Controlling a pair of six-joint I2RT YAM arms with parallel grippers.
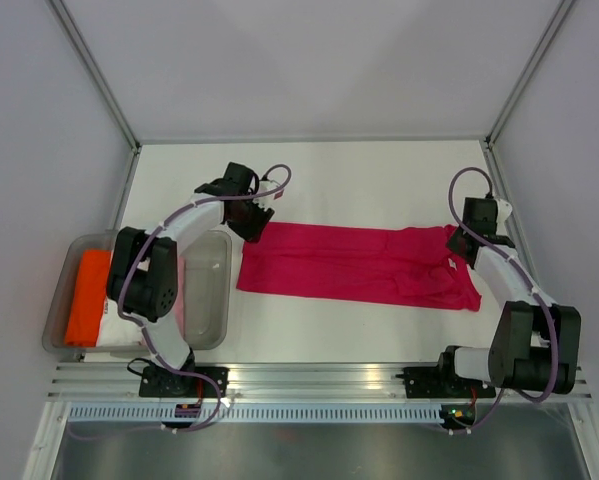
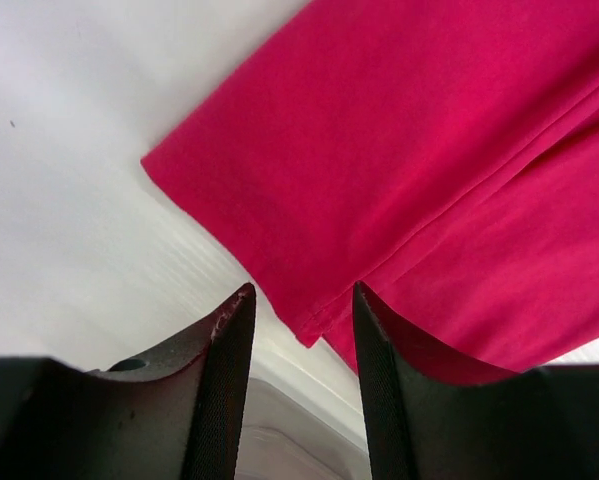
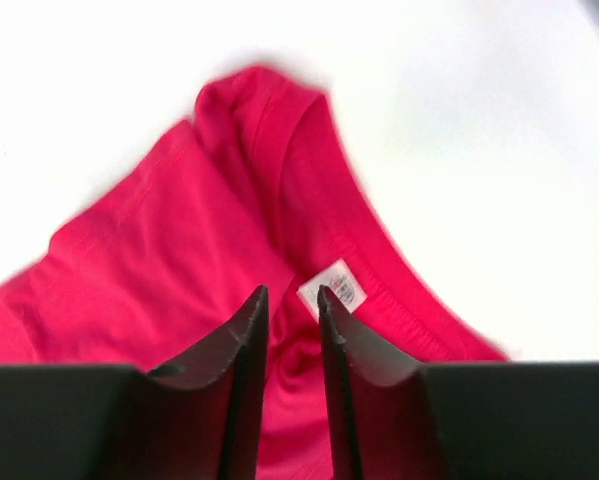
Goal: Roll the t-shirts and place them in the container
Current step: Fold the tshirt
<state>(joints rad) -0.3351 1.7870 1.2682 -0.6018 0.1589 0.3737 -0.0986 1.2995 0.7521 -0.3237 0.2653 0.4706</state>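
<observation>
Magenta shirt folded to a long band, no roll begun yet.

The deep magenta-pink soft cloth t-shirt lies flat on the white table between the arms, so all the rolling is left, I judge. The left gripper, over the hem corner, and the right gripper, over the collar, stand partly open and hold nothing. The print on the small white neck label is too blurred to read.
</observation>
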